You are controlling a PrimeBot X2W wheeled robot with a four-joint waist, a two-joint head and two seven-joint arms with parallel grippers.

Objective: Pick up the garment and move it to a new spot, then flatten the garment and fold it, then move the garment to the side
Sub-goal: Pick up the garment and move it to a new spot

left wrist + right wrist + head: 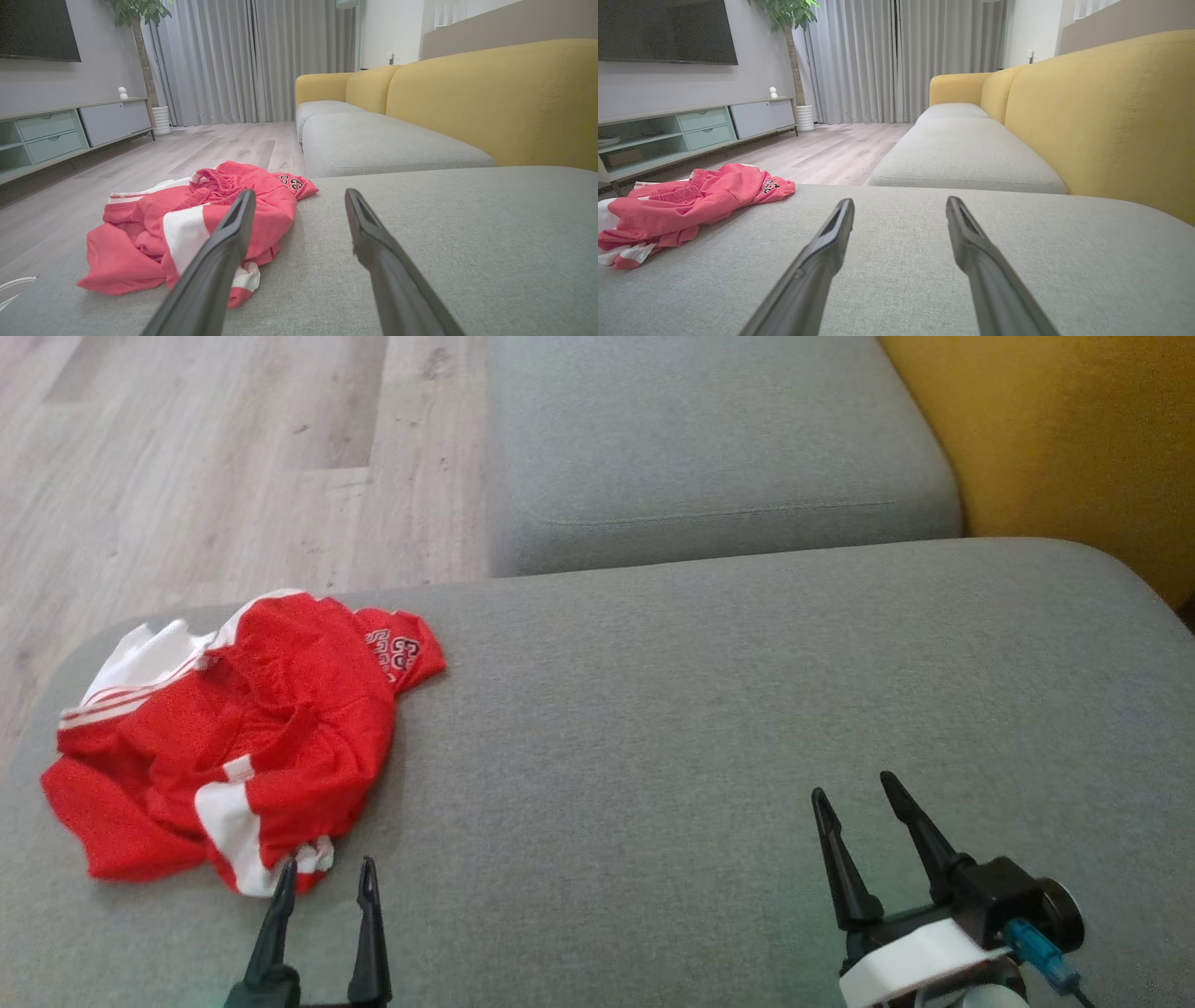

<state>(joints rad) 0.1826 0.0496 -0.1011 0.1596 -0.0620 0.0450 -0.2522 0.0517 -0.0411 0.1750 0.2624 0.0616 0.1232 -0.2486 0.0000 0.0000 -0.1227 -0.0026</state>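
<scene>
garment (280,728) lettering (397,651) illegible, television (668,30) cut off

The garment (233,737) bears a black-and-white print (392,651) on the corner farthest from the left gripper (328,868); its characters are too blurred to read

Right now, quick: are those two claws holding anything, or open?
Left gripper: open, holding nothing; the red-and-white garment lies just ahead of it.
Right gripper: open, holding nothing, above the grey cushion.
</scene>
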